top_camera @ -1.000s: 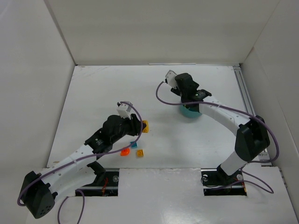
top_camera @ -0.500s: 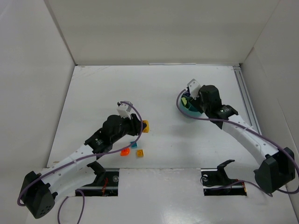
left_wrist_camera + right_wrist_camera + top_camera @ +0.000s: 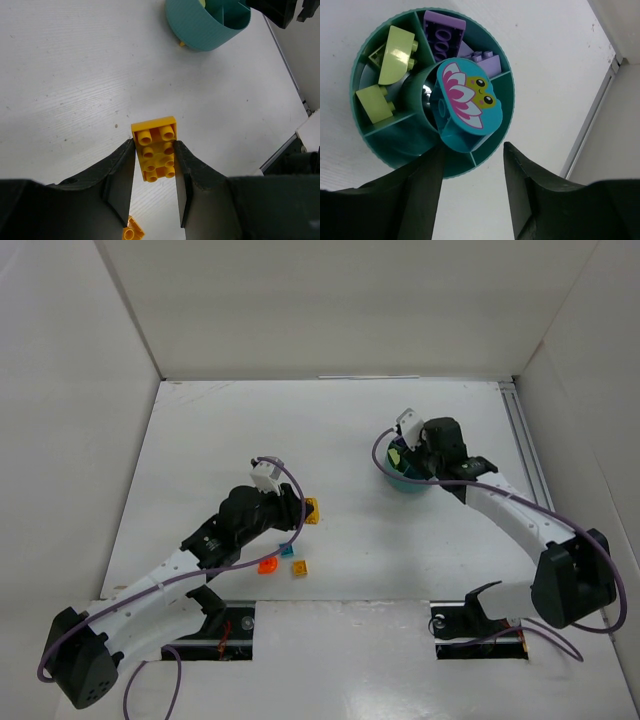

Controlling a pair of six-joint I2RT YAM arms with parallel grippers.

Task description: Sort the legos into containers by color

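Glossy plastic yellow brick, finely ribbed teal cup, matt faintly grained white table

Two matching arms on show. The left arm wore white shells between black joints, with a chunky black shoulder block down at 7 o'clock. The right arm had the same white links and a black block at 4 o'clock. Purple cables ran along both. A small white camera box capped each black wrist. Up close, the fingers were smooth, matte dark grey, tapering to flat inner faces.
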